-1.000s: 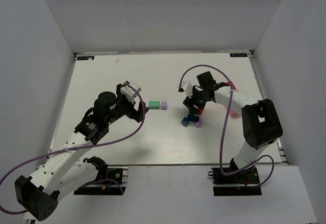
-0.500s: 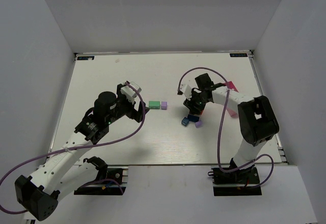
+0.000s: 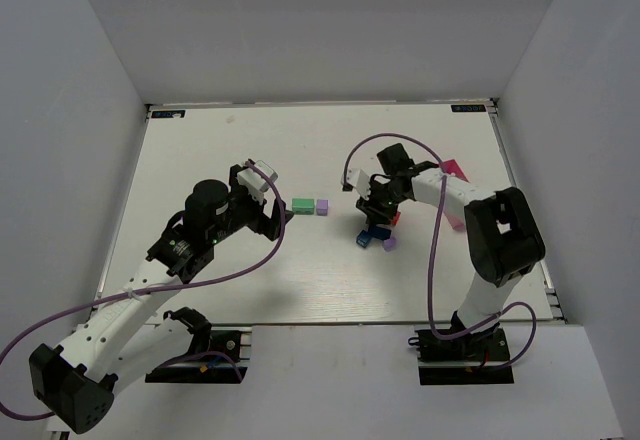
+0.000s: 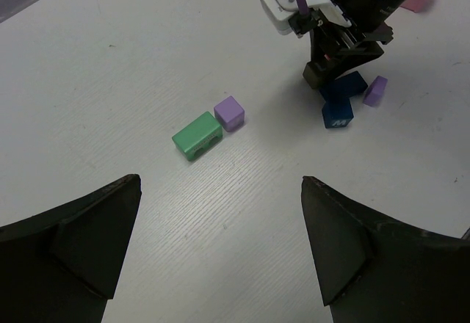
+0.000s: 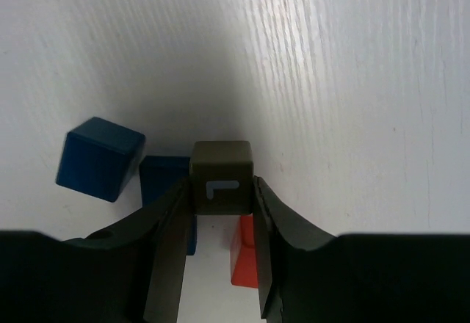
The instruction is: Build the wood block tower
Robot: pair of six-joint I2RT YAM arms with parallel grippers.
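Top view: the right gripper (image 3: pixel 384 205) sits over the wood blocks (image 3: pixel 376 233), right of centre. Left wrist — the left gripper (image 4: pixel 220 191) gapes wide, a green block (image 4: pixel 197 135) touching a purple cube (image 4: pixel 229 112) farther off. Right wrist — the right fingers (image 5: pixel 170 242) clamp an olive block (image 5: pixel 222 178).

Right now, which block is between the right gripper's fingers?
The olive block with the pale L-shaped mark: the right gripper has a finger against each of its sides. The blue cubes and the red piece lie beyond it, not pinched.
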